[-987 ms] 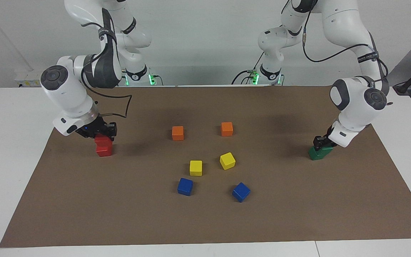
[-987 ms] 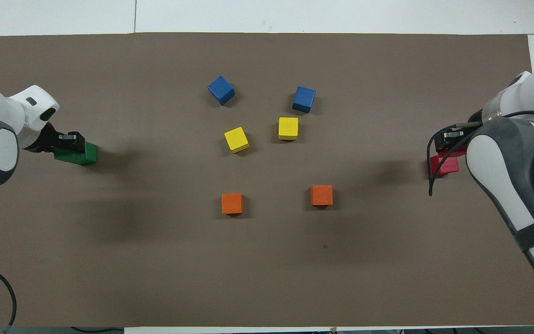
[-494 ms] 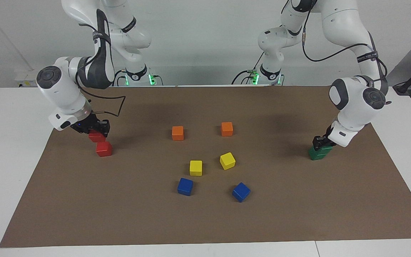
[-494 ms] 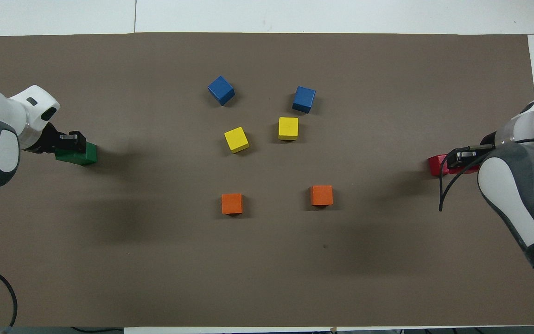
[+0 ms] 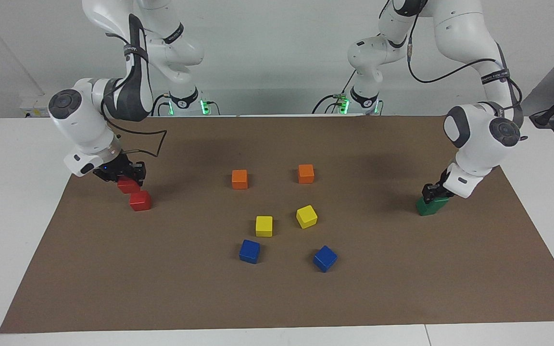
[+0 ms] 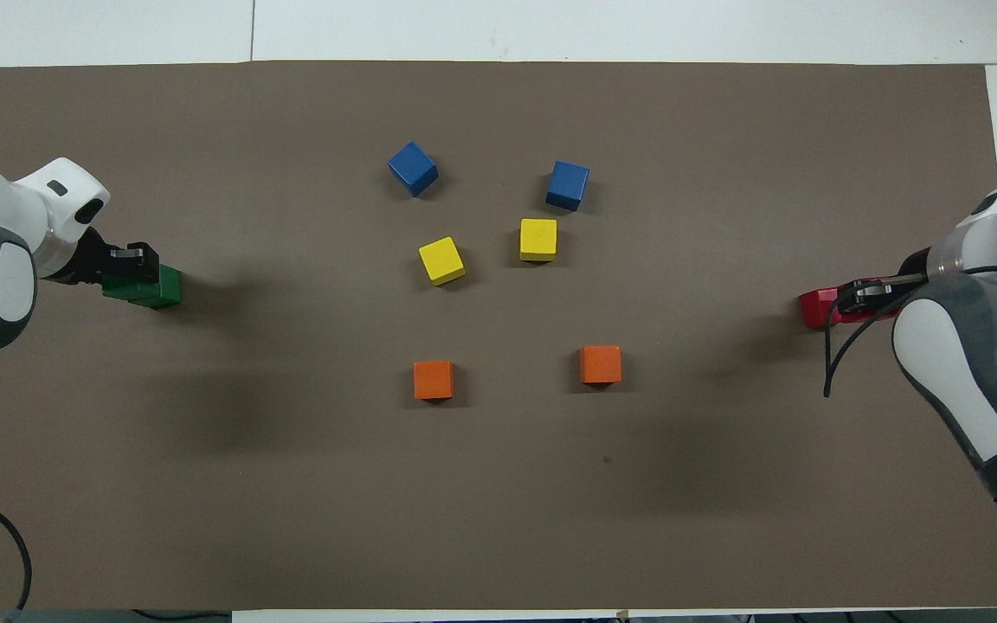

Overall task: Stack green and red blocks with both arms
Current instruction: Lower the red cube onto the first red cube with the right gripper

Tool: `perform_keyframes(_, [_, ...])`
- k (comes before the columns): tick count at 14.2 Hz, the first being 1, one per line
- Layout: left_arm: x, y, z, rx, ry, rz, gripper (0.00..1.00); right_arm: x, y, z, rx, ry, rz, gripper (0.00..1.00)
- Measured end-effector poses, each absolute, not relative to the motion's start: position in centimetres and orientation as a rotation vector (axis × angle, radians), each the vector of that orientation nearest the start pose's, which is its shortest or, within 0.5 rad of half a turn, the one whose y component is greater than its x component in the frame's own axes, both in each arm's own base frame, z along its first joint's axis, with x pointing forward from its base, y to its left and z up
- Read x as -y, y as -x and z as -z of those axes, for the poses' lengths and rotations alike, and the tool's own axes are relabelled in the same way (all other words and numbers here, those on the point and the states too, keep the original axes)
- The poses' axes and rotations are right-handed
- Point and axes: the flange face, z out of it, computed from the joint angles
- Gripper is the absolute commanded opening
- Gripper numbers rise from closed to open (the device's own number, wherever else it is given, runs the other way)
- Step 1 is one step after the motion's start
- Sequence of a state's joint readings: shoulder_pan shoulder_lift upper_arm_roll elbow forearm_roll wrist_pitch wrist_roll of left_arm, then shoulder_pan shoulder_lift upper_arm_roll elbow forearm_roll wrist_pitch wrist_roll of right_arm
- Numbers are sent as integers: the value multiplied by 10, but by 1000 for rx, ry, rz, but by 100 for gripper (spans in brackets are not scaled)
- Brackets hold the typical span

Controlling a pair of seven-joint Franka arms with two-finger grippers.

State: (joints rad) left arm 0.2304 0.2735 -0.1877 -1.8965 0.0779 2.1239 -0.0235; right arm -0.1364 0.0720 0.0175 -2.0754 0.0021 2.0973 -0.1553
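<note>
My right gripper (image 5: 129, 178) is shut on a red block (image 5: 127, 186) and holds it well above the mat. It hangs over the second red block (image 5: 140, 200). That second block also shows in the overhead view (image 6: 813, 309). My left gripper (image 5: 433, 192) is shut on the upper green block (image 6: 122, 287). The upper block rests on the lower green block (image 6: 167, 288) at the left arm's end of the mat. In the facing view the two green blocks (image 5: 430, 206) merge into one shape.
Two orange cubes (image 5: 239, 179) (image 5: 306, 173), two yellow cubes (image 5: 264, 226) (image 5: 307, 216) and two blue cubes (image 5: 249, 251) (image 5: 325, 258) lie in the middle of the brown mat (image 5: 161, 288). White table surrounds the mat.
My right gripper has lowered its red block toward the top of the other red block. The left gripper has stayed on the green blocks.
</note>
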Motion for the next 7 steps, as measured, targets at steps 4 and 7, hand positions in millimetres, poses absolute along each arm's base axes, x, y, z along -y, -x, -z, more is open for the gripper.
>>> perform_keyframes(4, [-35,-608,-353,49,3126,-73,100,66,-554,-384,72,3135,-34,0])
perform_keyframes(7, [-35,-608,-353,49,3126,-75,100,66,-554,-379,75,3138,-10,0])
